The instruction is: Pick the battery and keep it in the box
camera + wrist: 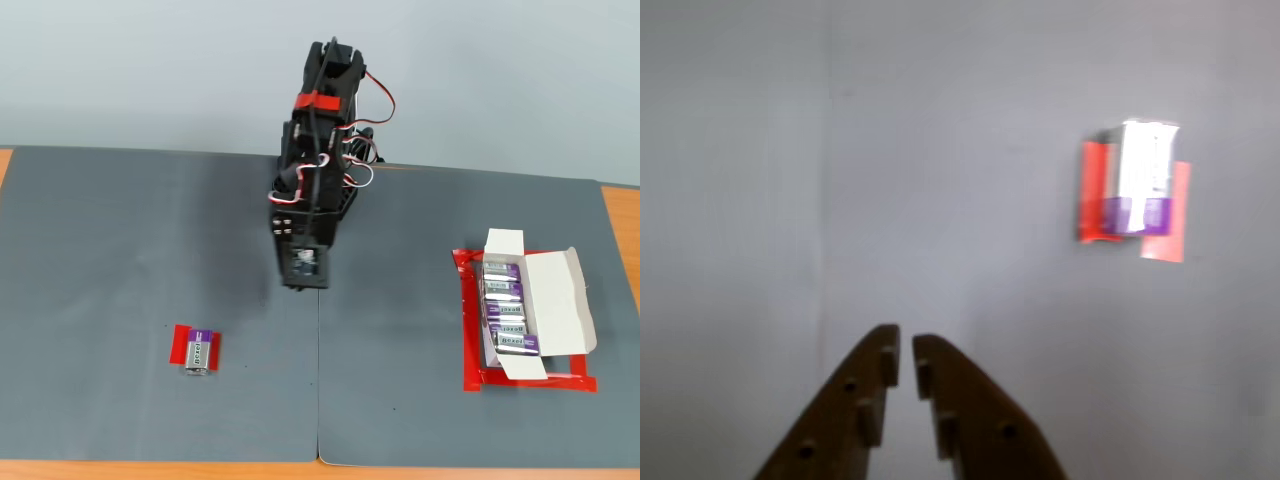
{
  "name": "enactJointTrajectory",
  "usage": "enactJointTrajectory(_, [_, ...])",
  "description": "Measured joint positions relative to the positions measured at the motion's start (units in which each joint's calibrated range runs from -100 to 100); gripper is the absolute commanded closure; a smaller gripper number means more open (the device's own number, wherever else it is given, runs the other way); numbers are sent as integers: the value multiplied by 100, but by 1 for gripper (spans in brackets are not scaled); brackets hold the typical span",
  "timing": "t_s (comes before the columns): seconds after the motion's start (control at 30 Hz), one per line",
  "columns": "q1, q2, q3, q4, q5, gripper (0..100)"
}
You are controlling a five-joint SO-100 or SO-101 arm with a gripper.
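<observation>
A dark grey mat [120,240] in two sheets covers the tabletop in the fixed view, its seam running down the lower centre of the frame. Orange-brown wooden table edge [620,215] shows at the right, left and bottom margins. A plain pale grey-blue wall [130,70] fills the top, evenly lit.

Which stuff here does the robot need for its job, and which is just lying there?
Needed: battery, box, end effector.
Just there: red tape patch, red tape frame, batteries already in the box, grey mats.
</observation>
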Motion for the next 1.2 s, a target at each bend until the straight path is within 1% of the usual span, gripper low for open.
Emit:
enactJointTrajectory(0.23, [722,1334,-844,-434,49,98])
enactJointTrajectory(0.43, [862,2489,-1581,-451,54,97])
enactJointTrajectory(0.5, [862,2719,-1715,-451,54,95])
enactJointTrajectory(0.63, [862,3042,-1805,-451,54,84])
enactJointTrajectory(0.7, [855,3161,-1805,-529,59,81])
enactJointTrajectory(1.03, [906,3568,-1805,-1448,88,79])
enactJointTrajectory(1.2, [906,3764,-1805,-1500,190,72])
